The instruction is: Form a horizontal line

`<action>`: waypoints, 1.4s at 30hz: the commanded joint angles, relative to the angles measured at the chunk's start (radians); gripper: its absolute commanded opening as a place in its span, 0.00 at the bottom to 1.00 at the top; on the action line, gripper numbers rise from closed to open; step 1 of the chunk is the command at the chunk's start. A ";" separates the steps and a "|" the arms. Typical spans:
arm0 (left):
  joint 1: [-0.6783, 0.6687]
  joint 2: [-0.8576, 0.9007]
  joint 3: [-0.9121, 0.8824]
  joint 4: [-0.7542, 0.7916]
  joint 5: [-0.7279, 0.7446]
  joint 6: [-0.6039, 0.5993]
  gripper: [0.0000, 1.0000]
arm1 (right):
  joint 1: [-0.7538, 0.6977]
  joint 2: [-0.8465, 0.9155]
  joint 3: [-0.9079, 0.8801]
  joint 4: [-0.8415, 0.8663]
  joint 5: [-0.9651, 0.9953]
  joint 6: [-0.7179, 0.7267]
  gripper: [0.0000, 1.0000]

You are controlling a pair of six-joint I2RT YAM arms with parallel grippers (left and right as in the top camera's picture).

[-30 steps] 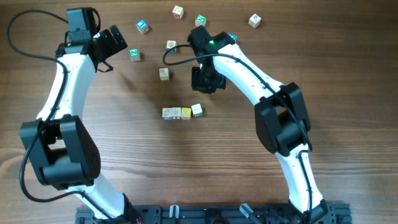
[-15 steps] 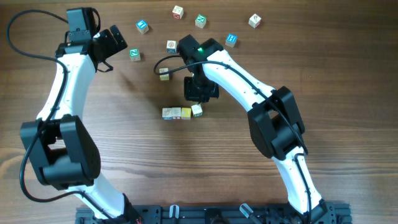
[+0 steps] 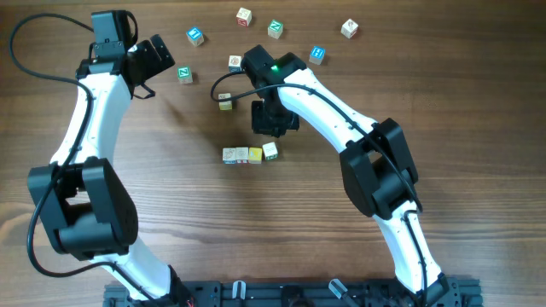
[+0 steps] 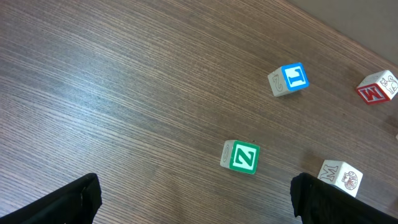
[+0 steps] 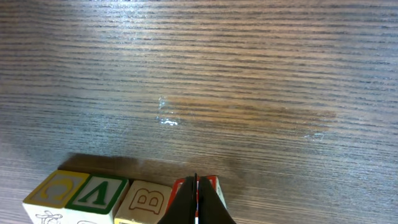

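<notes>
At the horizontal line's [image 3: 248, 154] end nearest the right arm: right gripper [image 5: 196, 200] is parked low, fingers pressed together into one thin blade. Nothing is held. From the wrist cam the blade sits right in front of the red-faced end cube [image 3: 270, 151]; I can't tell if it's touching.

Line itself: four cubes mid-table [image 3: 171, 196], running side to side in the overhead view. Three are edge to edge. The end cube looks slightly skewed and off-axis from them.

My read on the shut fingers: it's a pusher, not a grasp. A shut tip can nudge that end cube square without disturbing its neighbours. The risk is a push that's off-centre, which would spin the cube or shunt the whole row.

Left gripper [image 3: 153, 64] is well away from the line, on the far side toward the loose scatter, fingers spread wide and empty. It hangs above the green Z cube [image 4: 241, 157], with a blue cube [image 4: 290, 79] and a red M cube [image 4: 377, 87] further out. It probably sits there to stay clear of the right arm's work zone.

Closest spare to the line is the pale cube [image 3: 225, 100], just beyond it by the right arm's cable. It's a likely fifth piece if the row is to be extended.
</notes>
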 commanded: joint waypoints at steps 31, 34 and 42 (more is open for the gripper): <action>-0.002 -0.002 0.003 0.003 0.001 0.005 1.00 | -0.010 0.036 -0.015 0.021 0.003 0.015 0.04; -0.002 -0.002 0.003 0.003 0.002 0.005 1.00 | 0.000 0.053 -0.017 0.018 -0.002 0.015 0.04; -0.002 -0.002 0.003 0.003 0.002 0.005 1.00 | 0.007 0.055 -0.017 -0.042 -0.029 0.014 0.04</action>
